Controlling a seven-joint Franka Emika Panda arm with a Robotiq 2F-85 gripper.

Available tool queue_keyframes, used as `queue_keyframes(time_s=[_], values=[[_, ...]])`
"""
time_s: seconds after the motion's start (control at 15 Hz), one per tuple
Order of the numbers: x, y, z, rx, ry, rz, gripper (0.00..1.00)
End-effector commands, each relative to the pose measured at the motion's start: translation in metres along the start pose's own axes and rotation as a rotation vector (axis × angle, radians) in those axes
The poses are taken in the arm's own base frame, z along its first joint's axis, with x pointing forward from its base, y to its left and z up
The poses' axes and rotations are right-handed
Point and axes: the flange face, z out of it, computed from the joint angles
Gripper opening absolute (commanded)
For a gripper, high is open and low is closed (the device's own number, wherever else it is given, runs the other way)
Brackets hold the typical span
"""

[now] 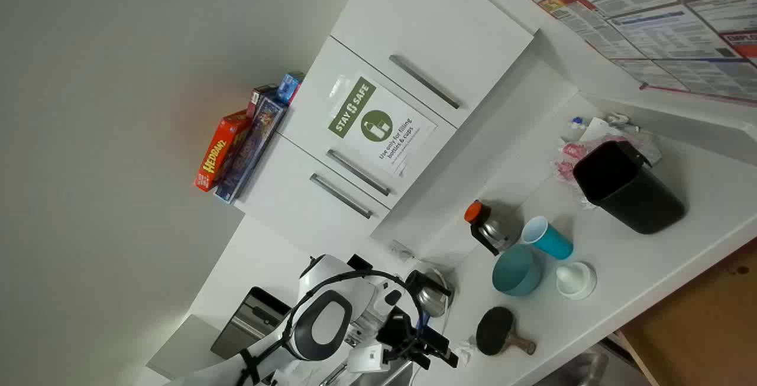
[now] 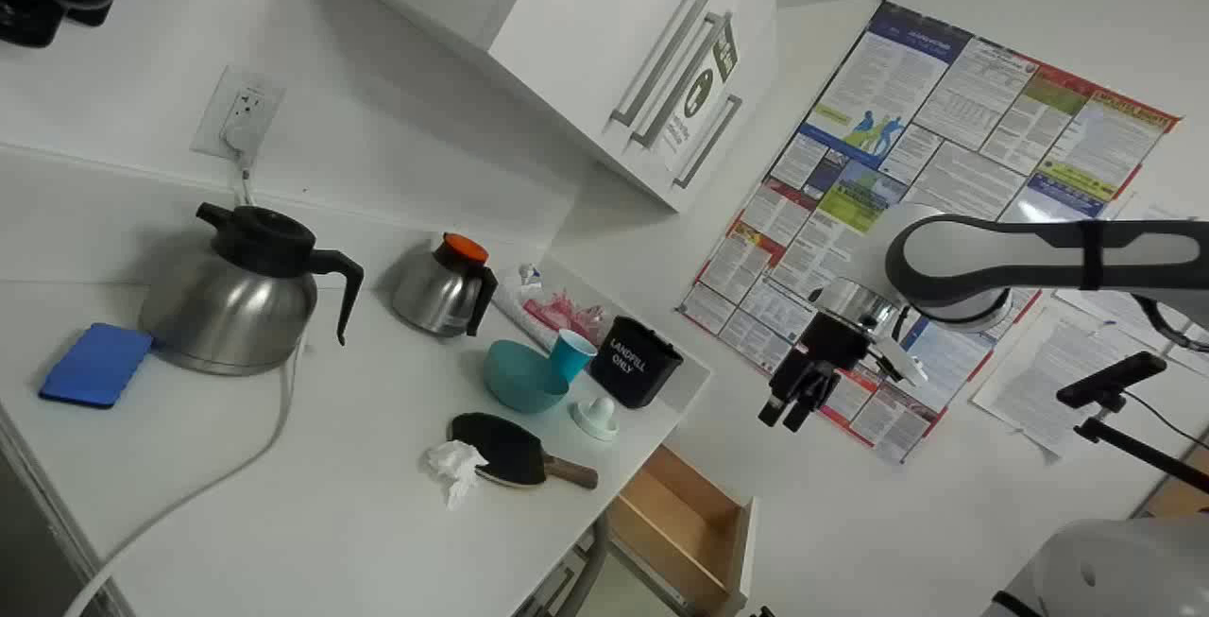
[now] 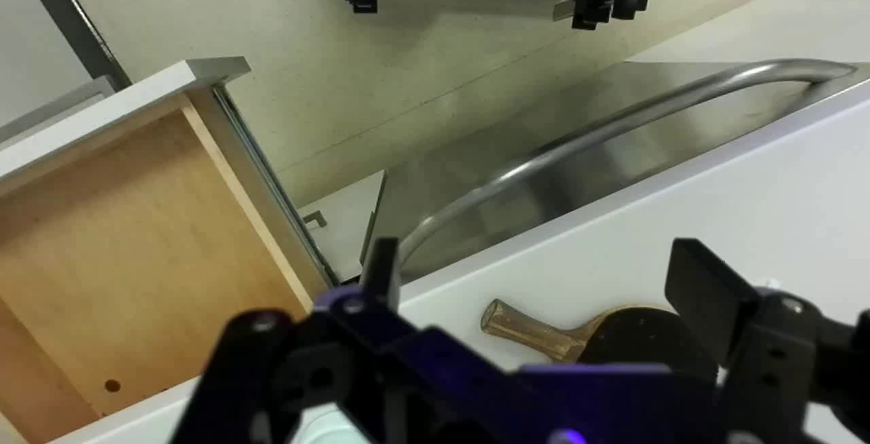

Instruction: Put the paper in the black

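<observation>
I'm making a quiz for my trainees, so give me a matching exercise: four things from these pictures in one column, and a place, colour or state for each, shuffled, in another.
Things:
1. Crumpled paper
2. Black bin
3. End effector
4. Bowl

Descriptions:
A. Teal
B. Open, gripping nothing
C. Beside the paddle
D. Standing upright, lettered LANDFILL ONLY

Pairs: 1-C, 2-D, 3-B, 4-A

"What colour is the Panda arm point(image 1: 328, 322)?"

"White, dark-trimmed, with a black cable point(image 1: 331, 280) strapped along it."

"And the claw point(image 2: 781, 417)?"

"Black, blocky, two-fingered, joined by a silvery metal collar point(image 2: 859, 302)."
</observation>
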Motion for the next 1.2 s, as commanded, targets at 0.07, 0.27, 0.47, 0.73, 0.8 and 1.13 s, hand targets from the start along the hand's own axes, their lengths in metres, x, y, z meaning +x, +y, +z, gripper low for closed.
queue_keyframes(time_s=[0.07,0.27,0.47,0.73,0.8,1.13], values=[[0.000,0.000,0.000,0.000,-0.001,0.000,1.00],[0.000,0.000,0.000,0.000,-0.001,0.000,1.00],[0.012,-0.013,-0.001,-0.028,0.015,-0.029,1.00],[0.042,-0.070,0.013,-0.100,0.060,-0.164,1.00],[0.049,-0.086,0.019,-0.109,0.075,-0.204,1.00],[0.081,-0.164,0.054,-0.140,0.141,-0.412,1.00]])
